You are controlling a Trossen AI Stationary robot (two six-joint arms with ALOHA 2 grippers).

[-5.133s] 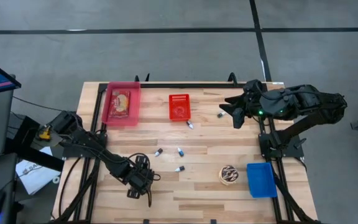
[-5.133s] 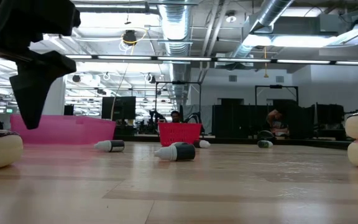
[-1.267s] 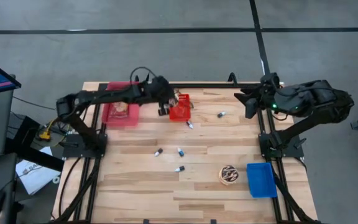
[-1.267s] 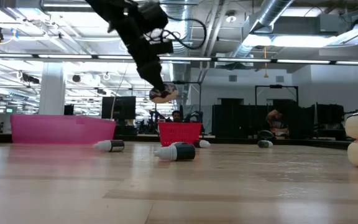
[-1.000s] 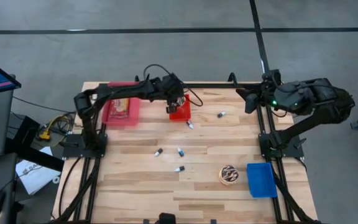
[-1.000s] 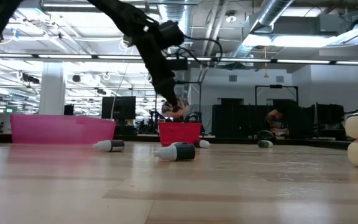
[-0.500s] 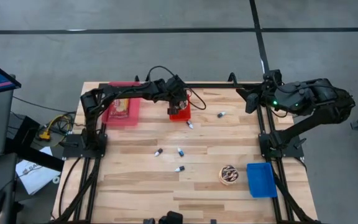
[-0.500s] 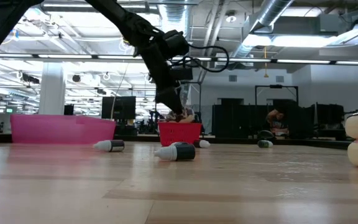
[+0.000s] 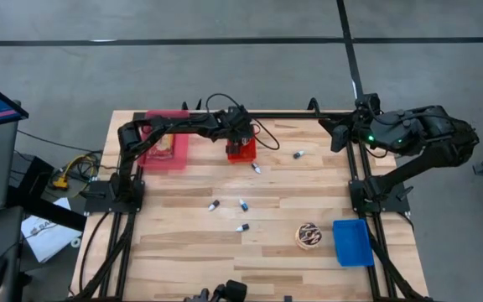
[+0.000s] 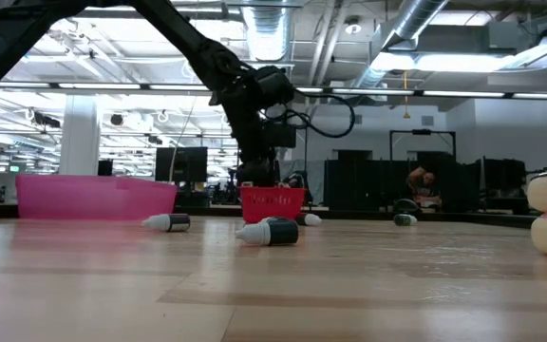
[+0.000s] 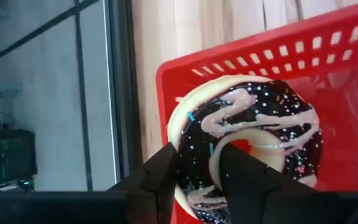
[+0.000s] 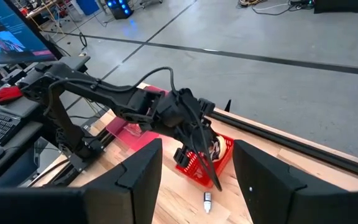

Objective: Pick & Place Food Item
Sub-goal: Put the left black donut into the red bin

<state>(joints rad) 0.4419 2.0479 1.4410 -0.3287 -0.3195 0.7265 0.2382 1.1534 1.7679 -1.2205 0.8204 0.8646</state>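
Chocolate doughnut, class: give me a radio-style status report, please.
Left gripper down in red basket, fingers astride chocolate doughnut rim. Doughnut inside basket. Right gripper open, waiting at table's far right edge. Nothing blocking.

Donut inside basket; tray right of basket; second donut beside bin.

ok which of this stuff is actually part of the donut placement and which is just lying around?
In the job:
- chocolate donut, in the red basket
- left pincer, at the donut

Lying about:
- pink bin
- small markers
- second donut
- blue tray
- right pincer, parked
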